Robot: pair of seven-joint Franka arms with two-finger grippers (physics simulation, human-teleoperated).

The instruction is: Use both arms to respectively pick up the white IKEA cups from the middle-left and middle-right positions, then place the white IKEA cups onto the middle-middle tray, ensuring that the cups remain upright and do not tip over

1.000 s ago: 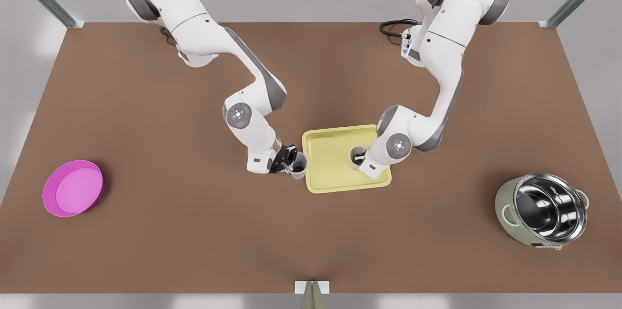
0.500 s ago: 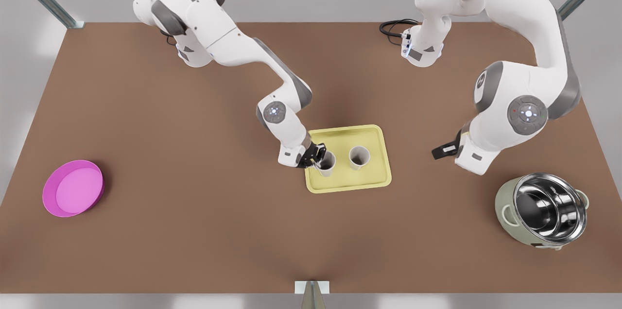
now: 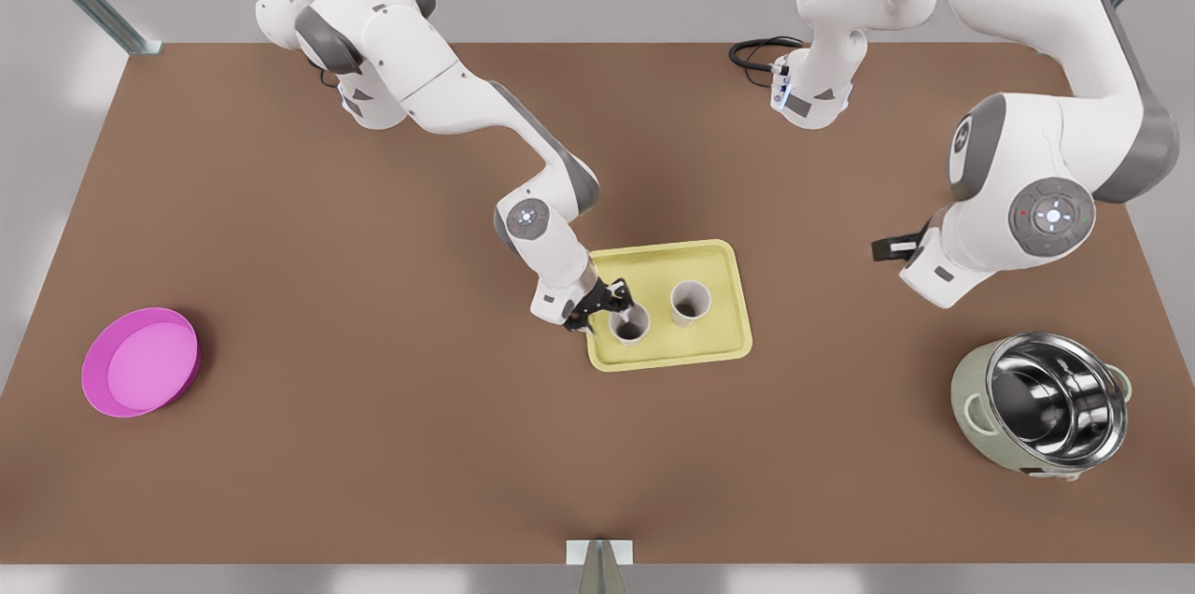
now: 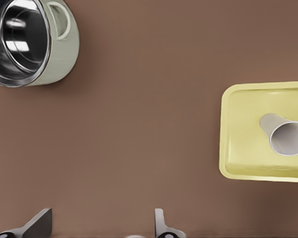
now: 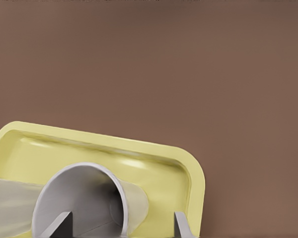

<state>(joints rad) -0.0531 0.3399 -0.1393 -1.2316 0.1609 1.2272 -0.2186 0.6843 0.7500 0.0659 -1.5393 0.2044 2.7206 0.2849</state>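
A: Standing upright on the tray (image 3: 653,272), the first cup (image 3: 630,325) sits by the edge at the front view's left; the second cup (image 3: 691,300) is mid-tray.

B: Any risk?

A: The right gripper (image 3: 611,306) has wide jaws straddling the first cup's wall. Leaving sideways could hook and tip it. The left gripper (image 3: 892,248), jaws wide, waits near the pot (image 3: 971,407).

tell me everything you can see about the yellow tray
The tray is a flat, pale yellow rectangle with rounded corners and a low raised rim, plastic-looking, lying flat on the brown table near its middle. Two white cups stand upright inside it, apart from each other. The right gripper straddles the wall of the cup nearer the front view's left, fingers open. The left gripper hangs open, away toward the front view's right.
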